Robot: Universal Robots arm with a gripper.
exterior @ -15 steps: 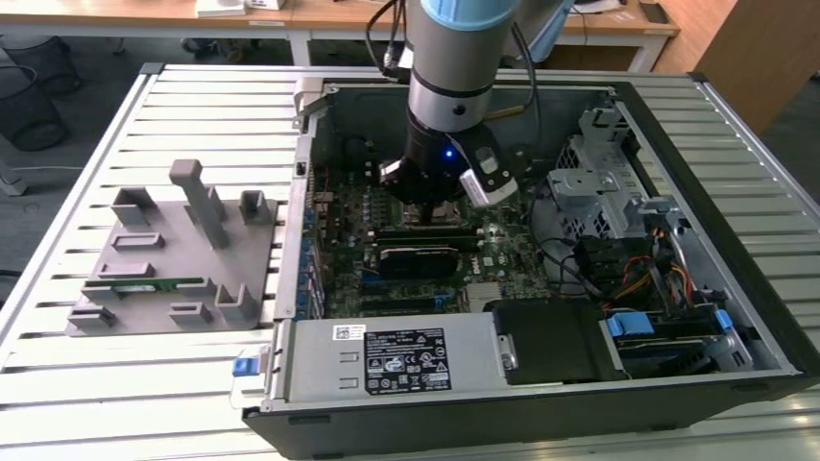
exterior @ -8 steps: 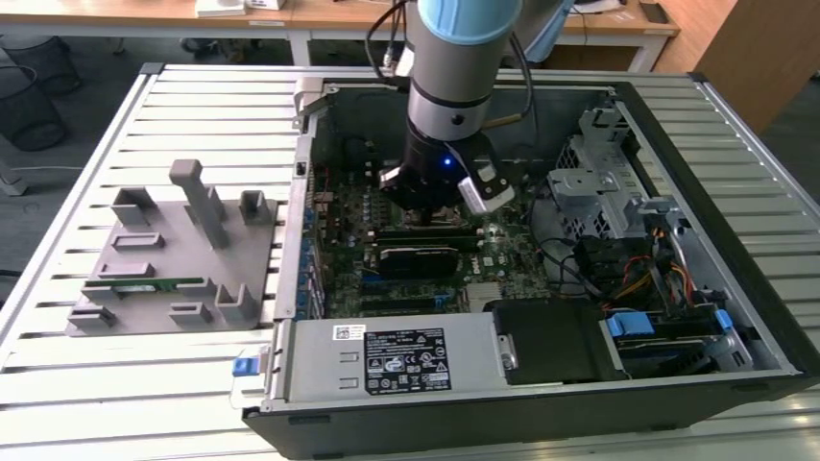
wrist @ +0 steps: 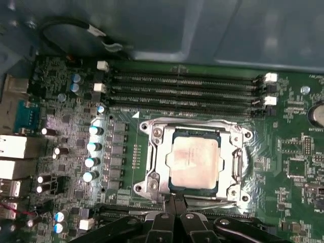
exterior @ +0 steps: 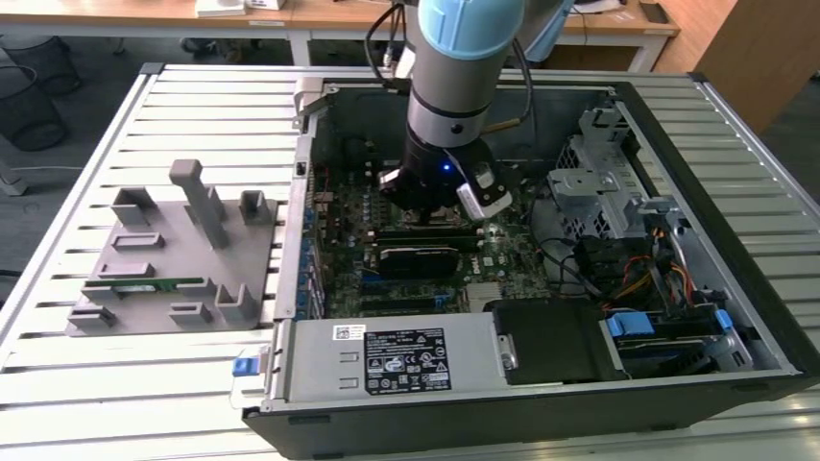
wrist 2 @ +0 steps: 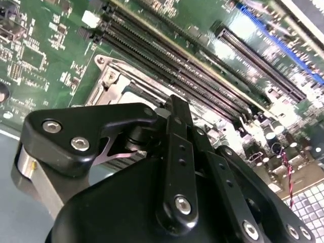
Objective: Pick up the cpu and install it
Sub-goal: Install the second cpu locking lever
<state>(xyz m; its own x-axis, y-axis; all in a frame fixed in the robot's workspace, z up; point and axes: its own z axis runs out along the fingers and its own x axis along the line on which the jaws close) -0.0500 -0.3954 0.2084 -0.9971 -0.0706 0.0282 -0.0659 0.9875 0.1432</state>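
The cpu (wrist: 195, 162), a flat square chip with a dull silver top, lies flat inside the metal socket frame (wrist: 152, 167) on the green motherboard. In the first wrist view my gripper (wrist: 175, 198) is shut, its two black fingertips pressed together at the socket's edge just beside the chip, with nothing between them. In the exterior view the gripper (exterior: 436, 219) hangs low over the middle of the board inside the open computer case (exterior: 539, 423). The second wrist view shows the black finger linkage (wrist 2: 177, 152) over the socket frame (wrist 2: 109, 83).
Several long memory slots (wrist: 182, 88) run beside the socket. A row of capacitors (wrist: 93, 147) stands on its other side. On the exterior view's left, a grey fixture plate (exterior: 167, 259) holds a green memory stick (exterior: 154, 283). A drive cage (exterior: 596, 182) and cables crowd the case's right.
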